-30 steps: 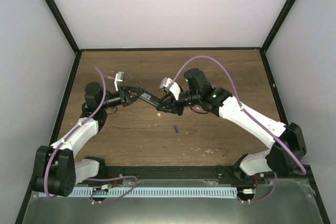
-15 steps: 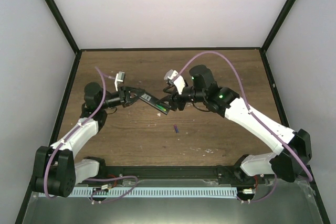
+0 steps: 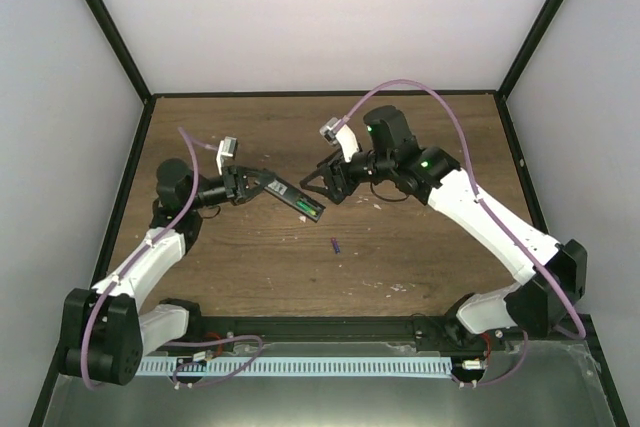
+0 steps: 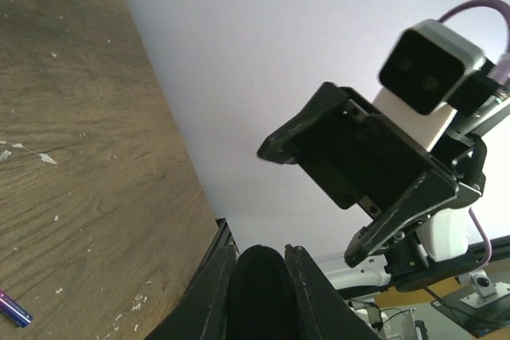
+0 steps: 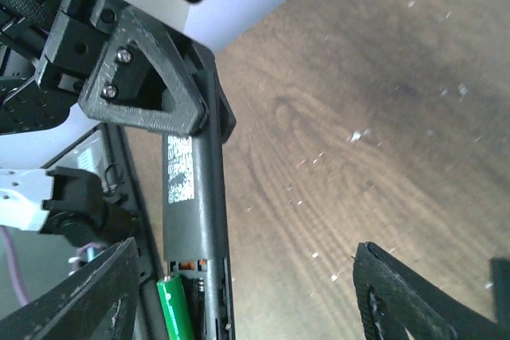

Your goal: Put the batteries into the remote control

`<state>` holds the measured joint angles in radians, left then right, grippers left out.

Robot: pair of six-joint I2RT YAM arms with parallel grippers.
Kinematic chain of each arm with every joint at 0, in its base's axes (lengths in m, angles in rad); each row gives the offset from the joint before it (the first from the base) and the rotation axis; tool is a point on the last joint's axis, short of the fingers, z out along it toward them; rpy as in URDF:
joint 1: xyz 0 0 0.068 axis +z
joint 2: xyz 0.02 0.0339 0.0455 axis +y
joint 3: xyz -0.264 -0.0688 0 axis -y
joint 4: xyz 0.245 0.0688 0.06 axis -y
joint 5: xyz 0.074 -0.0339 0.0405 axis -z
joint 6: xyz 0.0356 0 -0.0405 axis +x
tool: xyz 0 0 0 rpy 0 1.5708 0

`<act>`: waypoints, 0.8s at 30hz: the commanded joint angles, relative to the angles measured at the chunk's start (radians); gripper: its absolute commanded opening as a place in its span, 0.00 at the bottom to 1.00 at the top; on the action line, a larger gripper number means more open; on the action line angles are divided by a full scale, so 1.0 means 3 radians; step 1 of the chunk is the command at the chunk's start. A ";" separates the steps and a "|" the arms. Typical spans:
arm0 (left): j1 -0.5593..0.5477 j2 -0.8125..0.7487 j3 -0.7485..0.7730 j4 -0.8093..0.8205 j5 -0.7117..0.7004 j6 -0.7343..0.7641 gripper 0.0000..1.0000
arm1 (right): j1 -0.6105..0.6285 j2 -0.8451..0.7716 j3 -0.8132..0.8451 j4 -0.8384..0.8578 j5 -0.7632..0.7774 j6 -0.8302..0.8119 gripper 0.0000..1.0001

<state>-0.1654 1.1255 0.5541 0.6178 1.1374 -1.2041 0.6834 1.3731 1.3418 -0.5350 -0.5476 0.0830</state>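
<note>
Table: a brown wooden table with pale walls around it, and both arms reach toward its middle.
Left gripper: the left gripper is clamped on one end of the remote control, with one finger above it and one below. It points to the right.
Remote control: the remote control is a slim black bar. It runs from the left gripper to the right and a little toward the near edge. Its back side faces up, with a white label and an uncovered battery compartment at the free end. The free end is in the air and does not touch the wood.
Green battery: the green battery lies inside the compartment, along the length of the remote control.
Purple-blue battery: the purple-blue battery lies alone on the table. It is near the free end of the remote control, on the side of the arm bases, and nothing touches it.
Right gripper: the right gripper has its fingers spread wide and holds nothing. It is just beside the free end of the remote control and faces the left gripper.
White specks: white specks are scattered on the wood.
</note>
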 commanded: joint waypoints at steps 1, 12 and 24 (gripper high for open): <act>-0.0011 -0.0093 -0.0017 0.0019 0.0077 0.0045 0.00 | -0.0050 0.0015 0.0008 -0.0207 -0.0492 0.0306 0.66; -0.0011 -0.0095 0.0035 -0.0049 0.0136 0.0082 0.00 | -0.0054 0.0197 0.0036 -0.0425 -0.0848 0.0567 0.67; -0.0008 -0.0085 0.0042 -0.0035 0.0166 0.0104 0.00 | -0.0054 0.0327 0.0087 -0.0370 -0.1073 0.0684 0.62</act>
<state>-0.1654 1.1122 0.5545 0.5926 1.1717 -1.1938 0.6701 1.4548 1.3266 -0.6453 -0.8162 0.2676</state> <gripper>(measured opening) 0.158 0.637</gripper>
